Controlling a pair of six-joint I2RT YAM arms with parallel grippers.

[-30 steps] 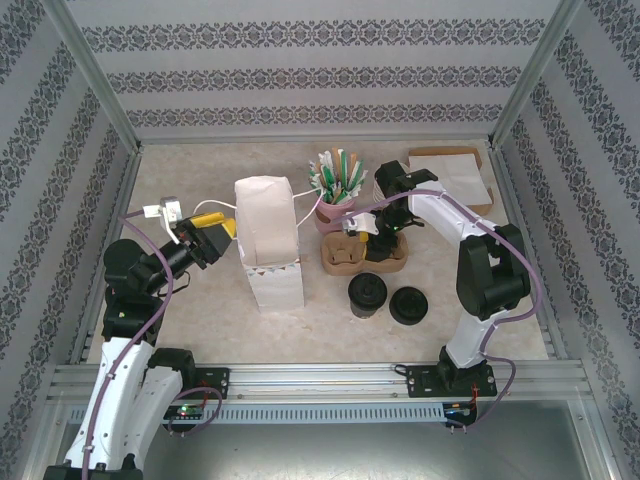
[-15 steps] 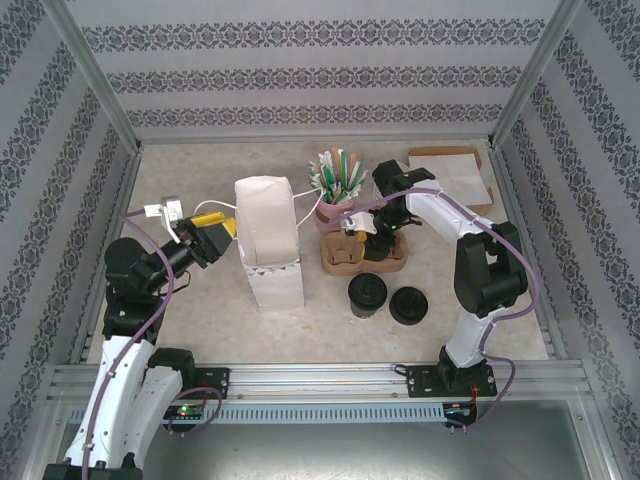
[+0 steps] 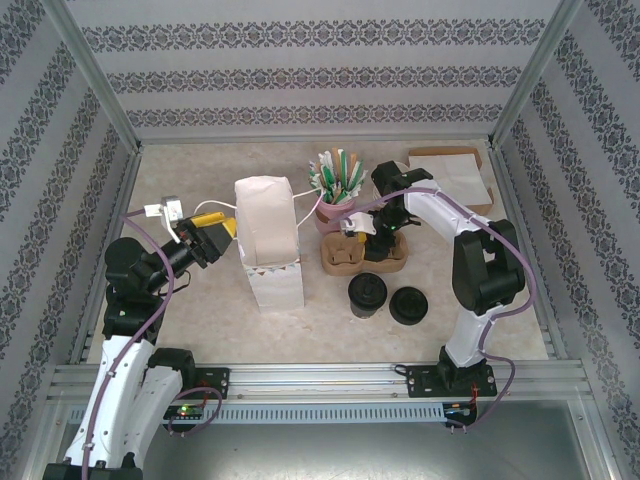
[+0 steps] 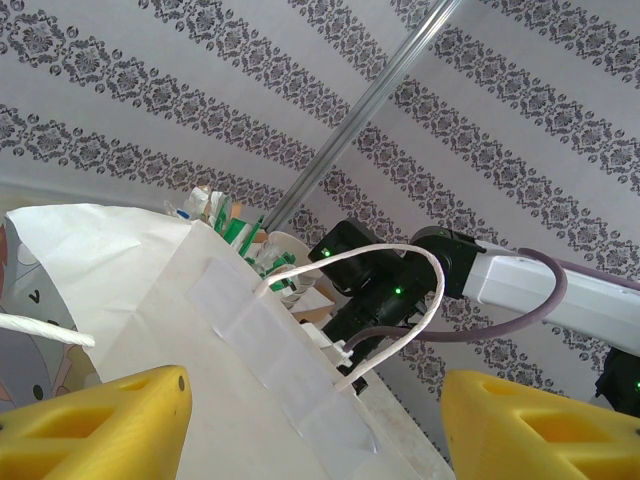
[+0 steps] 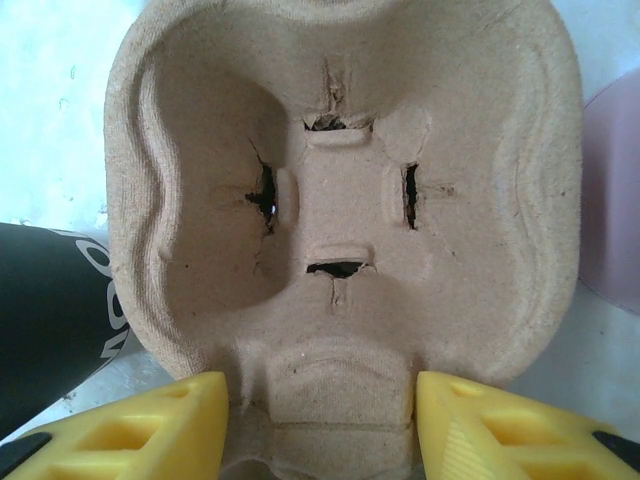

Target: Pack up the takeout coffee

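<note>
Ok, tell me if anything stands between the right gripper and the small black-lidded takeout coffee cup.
Nothing visible does. The right gripper is open over the brown moulded-pulp cup carrier; the black-lidded coffee cup stands free just nearer the arm bases.

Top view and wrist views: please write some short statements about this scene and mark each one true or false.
1. The takeout coffee stands on the table, outside the white paper bag. True.
2. The carrier well in the right wrist view holds a cup. False: it is empty.
3. The left gripper has its jaws open beside the bag. True.
4. The right gripper is above the takeout coffee. False: its jaws stand either side of the carrier's end.
</note>
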